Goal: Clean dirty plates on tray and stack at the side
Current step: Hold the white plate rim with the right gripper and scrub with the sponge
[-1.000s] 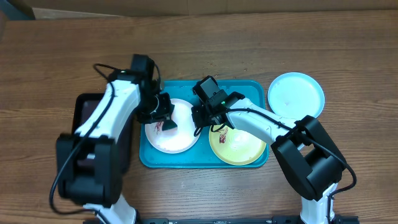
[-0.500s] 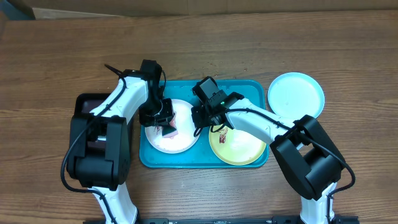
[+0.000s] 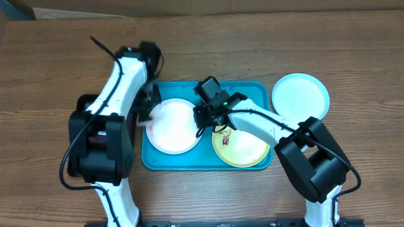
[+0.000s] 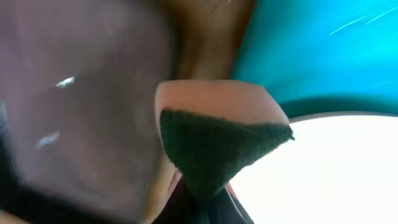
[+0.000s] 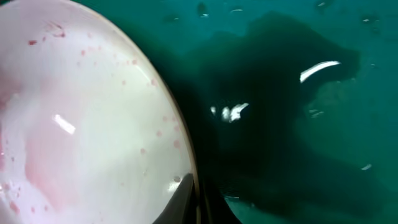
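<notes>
The white plate [image 3: 175, 129] lies in the left half of the turquoise tray [image 3: 189, 162]; its centre shows only a faint pink film in the right wrist view [image 5: 81, 124]. My right gripper [image 3: 201, 117] is shut on this plate's right rim [image 5: 191, 194]. My left gripper [image 3: 144, 116] is shut on a pink sponge with a dark green pad [image 4: 217, 143], at the plate's left edge [image 4: 323, 168]. The yellow-green plate [image 3: 246, 148], with brown smears near its top left, lies in the tray's right half. The pale blue plate [image 3: 300, 96] lies on the table right of the tray.
A smaller dark tray [image 3: 85, 107] lies left of the turquoise tray, partly under my left arm, and shows blurred in the left wrist view [image 4: 81, 112]. The wooden table [image 3: 265, 50] extends behind the tray.
My left gripper has swept the sponge from the middle of the white plate left to its edge. The brown smear on that plate is gone. The right arm has not moved.
</notes>
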Robot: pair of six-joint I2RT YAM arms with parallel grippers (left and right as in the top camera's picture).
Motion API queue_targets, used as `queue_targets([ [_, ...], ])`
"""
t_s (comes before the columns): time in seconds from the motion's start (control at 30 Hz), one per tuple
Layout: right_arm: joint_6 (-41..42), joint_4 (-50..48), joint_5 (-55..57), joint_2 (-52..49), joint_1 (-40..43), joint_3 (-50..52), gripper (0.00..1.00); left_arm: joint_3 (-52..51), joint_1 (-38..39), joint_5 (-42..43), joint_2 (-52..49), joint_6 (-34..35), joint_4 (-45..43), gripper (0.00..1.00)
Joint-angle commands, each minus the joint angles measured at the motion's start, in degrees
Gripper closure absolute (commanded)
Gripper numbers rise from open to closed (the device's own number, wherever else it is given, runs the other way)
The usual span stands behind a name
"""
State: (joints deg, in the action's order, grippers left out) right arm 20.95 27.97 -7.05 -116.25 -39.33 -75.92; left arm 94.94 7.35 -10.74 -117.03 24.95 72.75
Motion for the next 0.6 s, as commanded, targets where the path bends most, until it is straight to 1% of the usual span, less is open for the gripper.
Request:
queue_targets([
  [0.0, -0.2, -0.4, 1.0, 0.2, 0.5, -0.8, 0.95, 3.5, -0.4, 19.4, -0.2, -8.8, -2.6, 0.96],
  [0.03, -0.2, -0.4, 1.0, 0.2, 0.5, -0.8, 0.95, 3.4, -0.3, 26.7, -0.2, -12.0, -4.0, 0.96],
  [0.07, -0.2, -0.4, 1.0, 0.2, 0.5, -0.8, 0.95, 3.1, -0.2, 31.7, -0.3, -13.9, -5.2, 0.96],
  [0.13, -0.2, -0.6, 1.0, 0.2, 0.5, -0.8, 0.95, 1.9, 0.6, 38.4, -0.3, -16.4, -7.6, 0.96],
  [0.17, -0.2, -0.7, 1.0, 0.2, 0.5, -0.8, 0.95, 1.0, 1.2, 39.3, -0.3, -16.7, -8.7, 0.96],
  [0.27, -0.2, -0.9, 1.0, 0.2, 0.5, -0.8, 0.95, -2.4, 2.9, 38.5, -0.4, -16.5, -11.1, 0.96],
  [0.33, -0.2, -0.8, 1.0, 0.2, 0.5, -0.8, 0.95, -5.0, 3.6, 36.5, -0.4, -14.8, -12.5, 0.96],
  [0.43, -0.2, -0.8, 1.0, 0.2, 0.5, -0.8, 0.95, -9.2, 3.6, 33.0, -0.4, -11.1, -14.8, 0.96],
  [0.53, -0.2, -0.8, 1.0, 0.2, 0.5, -0.8, 0.94, -12.4, 2.7, 31.4, -0.4, -10.4, -16.6, 0.96],
  [0.57, -0.2, -0.8, 1.0, 0.2, 0.5, -0.8, 0.95, -13.3, 2.3, 29.7, -0.4, -9.6, -16.7, 0.96],
])
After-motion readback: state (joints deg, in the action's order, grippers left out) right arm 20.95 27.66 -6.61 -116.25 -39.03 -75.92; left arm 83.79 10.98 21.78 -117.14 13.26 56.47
